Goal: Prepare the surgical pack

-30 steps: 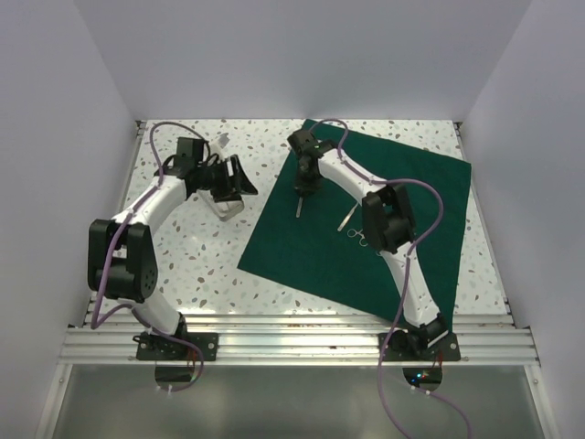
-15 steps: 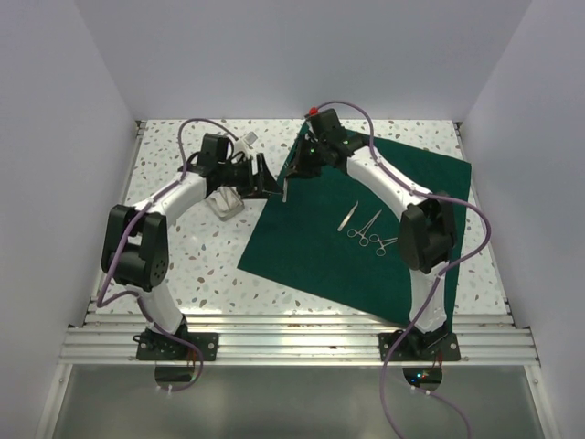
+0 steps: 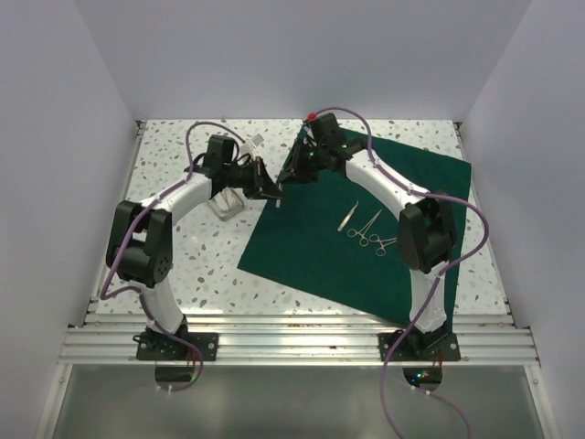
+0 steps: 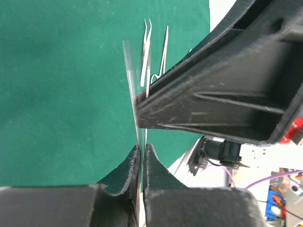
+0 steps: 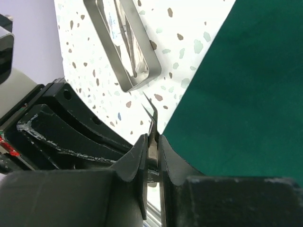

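Left wrist view: the left pincer (image 4: 142,151) is pinched shut on a slender steel instrument (image 4: 131,92), which the right pincer (image 5: 152,142), also closed, seems to share. Below lies the surgical pack (image 3: 311,247), spread flat on the worktop's (image 3: 183,265) right half. It looks soft and light, prone to sliding and wrinkling, so it is best pinched at a corner.

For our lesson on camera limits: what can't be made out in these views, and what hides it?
- Top view: the thin tool between left gripper and right gripper is too small to identify.
- Top view: the left arm covers part of the metal tray.
- Left wrist view: the right gripper covers part of the ring-handled tools on the green cloth.
- Right wrist view: the top edge cuts the tray; contents blurred.
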Robot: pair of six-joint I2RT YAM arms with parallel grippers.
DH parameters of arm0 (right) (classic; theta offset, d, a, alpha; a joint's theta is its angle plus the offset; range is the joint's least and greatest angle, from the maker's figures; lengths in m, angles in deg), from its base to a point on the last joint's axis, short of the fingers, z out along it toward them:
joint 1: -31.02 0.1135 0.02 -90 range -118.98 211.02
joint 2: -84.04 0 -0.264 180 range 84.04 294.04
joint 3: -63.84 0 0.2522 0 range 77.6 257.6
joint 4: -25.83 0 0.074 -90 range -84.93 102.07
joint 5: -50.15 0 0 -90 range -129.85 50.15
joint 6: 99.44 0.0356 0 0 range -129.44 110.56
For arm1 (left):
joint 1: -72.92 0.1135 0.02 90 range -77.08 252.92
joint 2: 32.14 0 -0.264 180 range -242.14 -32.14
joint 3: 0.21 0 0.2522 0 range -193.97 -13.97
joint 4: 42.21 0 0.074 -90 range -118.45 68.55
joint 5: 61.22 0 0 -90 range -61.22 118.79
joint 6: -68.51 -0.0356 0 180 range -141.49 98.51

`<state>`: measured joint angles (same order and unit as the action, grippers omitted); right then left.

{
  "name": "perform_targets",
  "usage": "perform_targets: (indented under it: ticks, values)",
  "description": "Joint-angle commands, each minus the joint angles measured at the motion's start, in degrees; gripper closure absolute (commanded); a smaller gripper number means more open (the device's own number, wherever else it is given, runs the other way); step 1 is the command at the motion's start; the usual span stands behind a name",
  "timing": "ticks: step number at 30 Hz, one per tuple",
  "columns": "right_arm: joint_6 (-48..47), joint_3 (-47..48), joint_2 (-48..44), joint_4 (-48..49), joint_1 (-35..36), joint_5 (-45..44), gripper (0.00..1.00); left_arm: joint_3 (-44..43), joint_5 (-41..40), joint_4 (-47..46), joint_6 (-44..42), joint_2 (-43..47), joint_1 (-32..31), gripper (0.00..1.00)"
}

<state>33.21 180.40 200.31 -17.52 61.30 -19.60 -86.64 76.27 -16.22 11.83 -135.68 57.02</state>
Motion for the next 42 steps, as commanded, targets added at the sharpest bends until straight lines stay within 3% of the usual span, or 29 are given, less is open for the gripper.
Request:
perform_targets:
  ticks: [1, 4, 6, 10, 17, 27, 32, 36, 42]
  values:
    - [0.42, 1.69, -1.31, 0.06, -1.01, 0.94, 0.67, -1.52, -0.28, 0.58, -0.71, -1.04, 0.6, 1.0]
    - [-1.6, 5.21, -0.61, -9.06, -3.46, -5.47, 0.4, -1.43, -7.47, 6.28, -1.85, 0.1, 4.54, 1.0]
    - [-2.13, 4.6, -1.04, -13.21, -6.36, -7.67, 0.34, -2.39, -14.85, 12.69, -3.35, 0.54, 6.49, 1.0]
    - [-3.1, -0.31, -3.76, -14.54, -9.62, -9.18, 0.32, -1.61, -23.65, 16.86, -2.56, 1.68, 12.37, 1.0]
    - [-3.98, -5.95, -5.18, -14.36, -10.16, -8.56, 0.32, -3.53, -35.16, 21.17, 0.51, 0.11, 14.85, 1.0]
    - [-5.56, -5.77, -4.03, -16.03, -11.03, -9.17, 0.31, -6.79, -38.34, 22.31, 2.54, -5.7, 14.93, 1.0]
    - [-5.65, -5.78, -3.86, -17.35, -11.47, -11.11, 0.31, -8.81, -36.5, 21.96, 1.57, -7.98, 15.02, 0.86]
    - [-5.3, -5.51, -2.89, -19.02, -12.18, -13.56, 0.32, -9.78, -36.58, 22.66, 0.52, -7.72, 15.02, 0.6]
    - [-4.16, -2.44, 0.62, -25.69, -13.14, -21.81, 0.38, -9.34, -35.27, 24.6, -1.68, -3.25, 14.94, 0.45]
